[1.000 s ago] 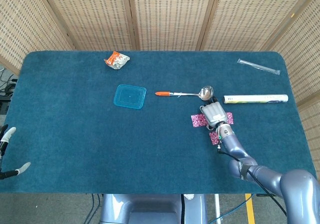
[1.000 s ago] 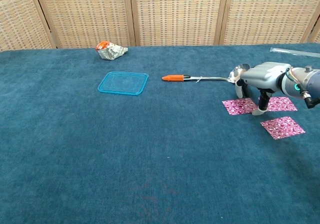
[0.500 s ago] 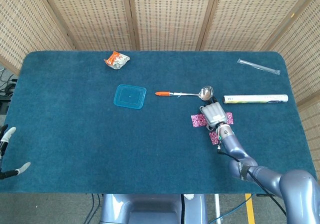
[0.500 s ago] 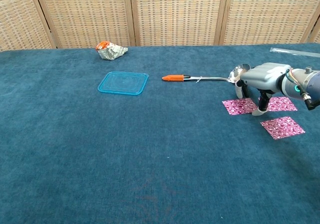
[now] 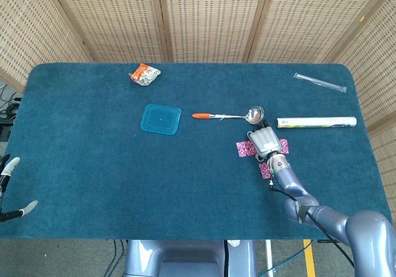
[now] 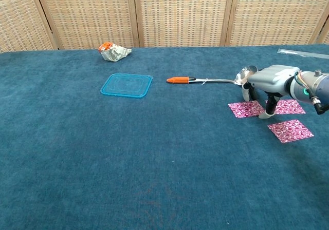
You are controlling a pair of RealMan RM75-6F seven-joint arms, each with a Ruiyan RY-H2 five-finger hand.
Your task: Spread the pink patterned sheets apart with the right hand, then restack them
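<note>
The right robot hand (image 6: 268, 83) hangs palm-down over the pink sheets, its fingers (image 6: 269, 108) pointing down toward the blue bench (image 6: 154, 158). One fingertip comes down at the right edge of the left sheet (image 6: 247, 108); whether it presses the paper I cannot tell. The fingers are spread a little and grip nothing.

Three pink sheets lie flat and apart around this hand: the left sheet just left of it, a second sheet (image 6: 289, 106) just right of it, and a third sheet (image 6: 290, 130) nearer the front edge, below the hand.

A spoon (image 6: 211, 79) with an orange handle lies just behind the hand, its bowl close to the knuckles.

The left robot hand (image 5: 8, 190) shows only as fingertips at the far left edge of the head view, well apart from the sheets; its fingers look spread and hold nothing.
</note>
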